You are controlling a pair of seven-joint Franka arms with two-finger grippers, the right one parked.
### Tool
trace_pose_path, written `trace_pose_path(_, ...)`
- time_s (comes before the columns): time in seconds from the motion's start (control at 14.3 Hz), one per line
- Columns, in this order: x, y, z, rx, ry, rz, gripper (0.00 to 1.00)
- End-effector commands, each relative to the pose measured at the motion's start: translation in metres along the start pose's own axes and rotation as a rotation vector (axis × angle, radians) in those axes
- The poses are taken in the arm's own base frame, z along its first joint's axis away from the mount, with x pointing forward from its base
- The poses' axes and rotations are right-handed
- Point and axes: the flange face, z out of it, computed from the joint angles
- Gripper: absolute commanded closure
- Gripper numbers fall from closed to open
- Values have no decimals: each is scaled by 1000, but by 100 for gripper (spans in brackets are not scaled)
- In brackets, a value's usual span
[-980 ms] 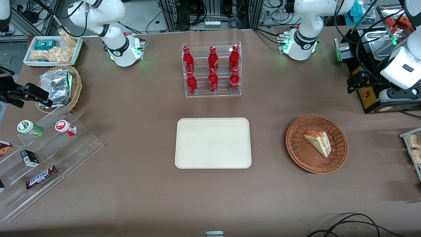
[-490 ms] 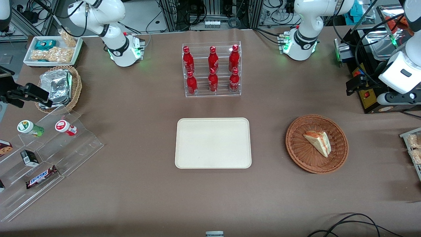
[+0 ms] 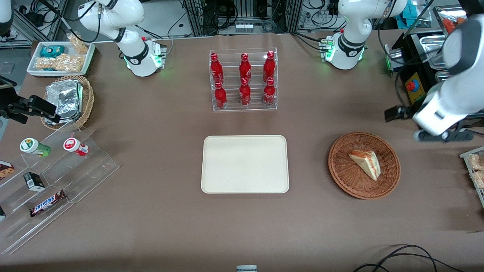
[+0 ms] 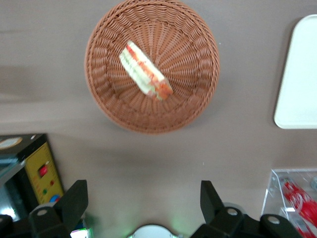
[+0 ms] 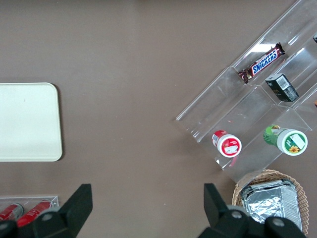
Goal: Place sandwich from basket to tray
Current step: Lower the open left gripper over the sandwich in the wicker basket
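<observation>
Sandwich [image 3: 365, 164] lies in the basket [image 3: 342, 172], wedge w/ pale bread and orange-red filling, off-centre toward the working arm's end; also seen in left wrist view [image 4: 145, 71], resting across the basket's [image 4: 194, 89] weave. Basket sits on the brown surface [image 3: 159, 226], well apart from the tray [image 3: 245, 164], which is nearer the table's middle, w/ nothing on it. Tray's corner shows in wrist view too [image 4: 299, 84].

Gripper [image 4: 142, 203] hangs above the surface, up over the spot just beside the basket rim, farther from the front camera than the basket, not touching anything. Fingers [image 4: 74, 199] are spread wide, released, nothing between them. In front view the arm's end [image 3: 435, 121] is up above the surface near the basket, toward the working arm's end.

Rack of red bottles [image 3: 244, 79] stands farther from the front camera than the tray. Clear stepped shelf w/ snacks [image 3: 49, 177] and small tan basket w/ foil packs [image 3: 66, 99] are toward the parked arm's end.
</observation>
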Motion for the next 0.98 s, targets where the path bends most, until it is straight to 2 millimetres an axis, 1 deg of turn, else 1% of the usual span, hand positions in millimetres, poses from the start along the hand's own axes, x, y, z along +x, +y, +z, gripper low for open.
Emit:
trace_pose_path(0.0, 16, -1, 52, -3, 22, -4, 0)
trace_pose_path(0.14, 20, 0, 97, 1, 30, -62, 0)
trace_pose_path(0.21, 23, -1, 116, -3, 48, -93, 0)
trace_pose_path(0.35, 29, -3, 143, -18, 111, -156, 0)
trace_pose_path(0.42, 34, -2, 157, -29, 134, -231, 0)
trace_pose_path(0.63, 51, -2, 188, -62, 124, -646, 0)
trace_pose_path(0.7, 55, -1, 196, -73, 130, -745, 0)
trace_pose_path(0.77, 61, -2, 208, -83, 136, -811, 0)
trace_pose_path(0.91, 68, -7, 230, -87, 128, -877, 0)
